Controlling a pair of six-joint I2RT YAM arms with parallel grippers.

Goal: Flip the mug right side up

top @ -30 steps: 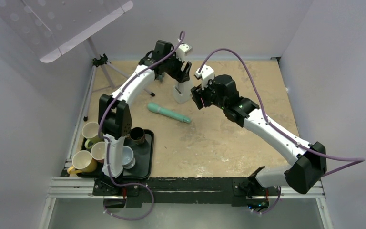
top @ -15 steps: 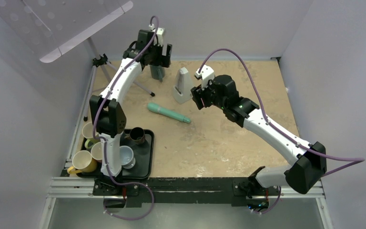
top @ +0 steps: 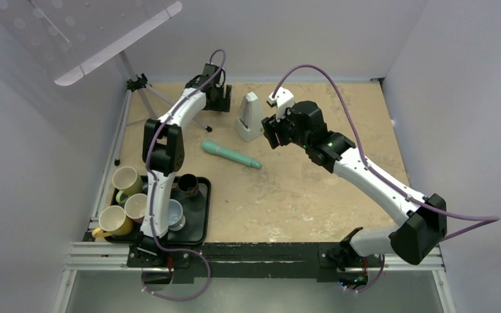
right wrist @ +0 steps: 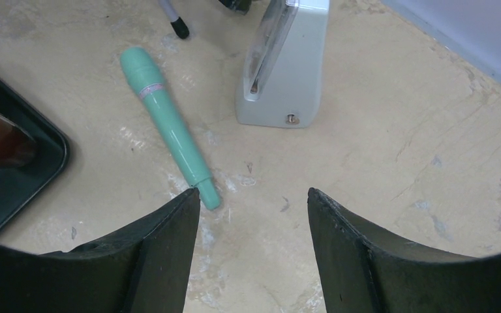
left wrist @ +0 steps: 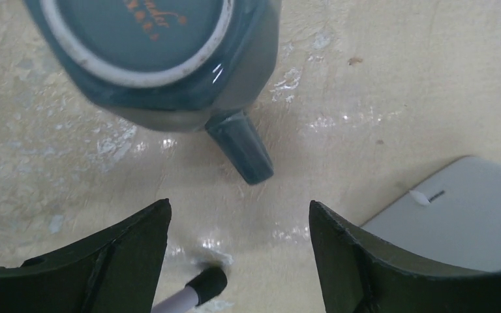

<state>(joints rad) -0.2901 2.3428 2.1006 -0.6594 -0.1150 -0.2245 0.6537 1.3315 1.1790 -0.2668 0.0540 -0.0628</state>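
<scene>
1. The task is barely starting. The mug (left wrist: pixel 163 59) is sitting upside down at about 11 o'clock on the table, with its ringed base facing up and its mouth on the tabletop, so the whole flip is yet to be done.
2. The left gripper (left wrist: pixel 238 208) is hovering just above the mug with its jaws spread wide, pinching nothing. In the left wrist view the handle (left wrist: pixel 240 147) is pointing toward 5 o'clock, into the gap between the fingers.
3. The right gripper (right wrist: pixel 253 194) is hanging near the table's middle, also spread and empty, above a green tube (right wrist: pixel 169 127) and a white wedge-shaped case (right wrist: pixel 287 65).
4. By my judgement, grasping, lifting, turning over and setting down are all remaining.
5. At 8 o'clock a black tray (top: pixel 202 222) is carrying a brown cup (top: pixel 188 185) and a pale cup (top: pixel 175 212), both mouth up. A yellow mug (top: pixel 112 220) and two cream ones are crowding its left side, on it or beside it, I cannot tell. Any contents are too small to make out.
</scene>
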